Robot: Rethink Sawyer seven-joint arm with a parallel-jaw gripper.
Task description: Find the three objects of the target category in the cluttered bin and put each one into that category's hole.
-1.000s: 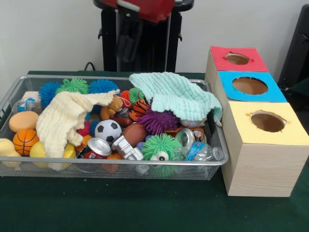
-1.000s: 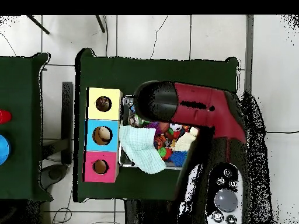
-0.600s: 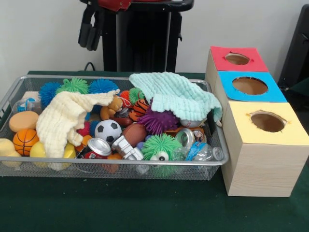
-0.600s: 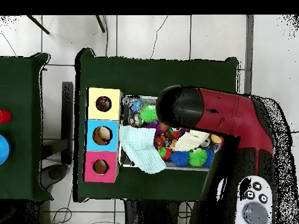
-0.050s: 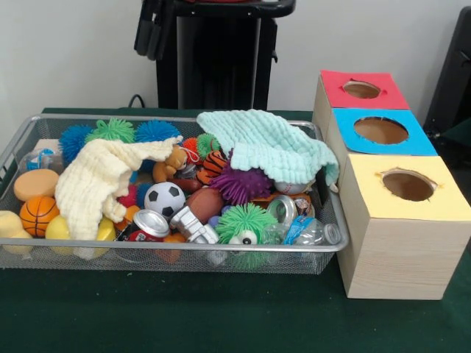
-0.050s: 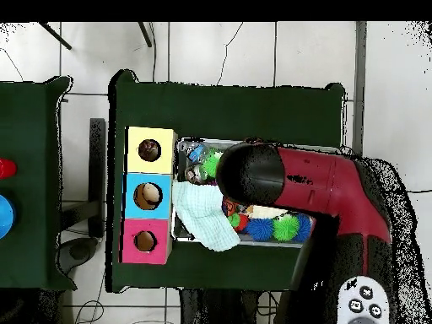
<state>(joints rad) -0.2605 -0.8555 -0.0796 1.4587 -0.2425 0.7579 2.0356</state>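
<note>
A wire mesh bin (image 5: pixel 176 254) holds a jumble of toys: spiky balls in blue, green (image 5: pixel 245 220) and purple (image 5: pixel 241 184), a soccer ball (image 5: pixel 164 197), a basketball (image 5: pixel 37 213), crushed cans (image 5: pixel 151 223), plastic bottles and sponges. A cream cloth (image 5: pixel 96 180) and a mint cloth (image 5: pixel 268 143) lie over part of the heap. To the right stand three boxes with holes on top: red (image 5: pixel 362 89), blue (image 5: pixel 380 130), yellow (image 5: pixel 408 185). My gripper (image 5: pixel 152 29) hangs high above the bin's back left, holding nothing that I can see. In the overhead view the arm (image 6: pixel 295 181) covers the bin's middle.
The green tablecloth (image 5: pixel 184 316) runs in front of the bin. The black pedestal (image 5: pixel 217 66) stands behind it. In the overhead view a second green table (image 6: pixel 34 186) with a red and a blue object lies left of the boxes.
The arm has swung over the bin; its red part has left the front view's top edge and the black gripper has shifted slightly left and up. The bin's contents have not moved.
</note>
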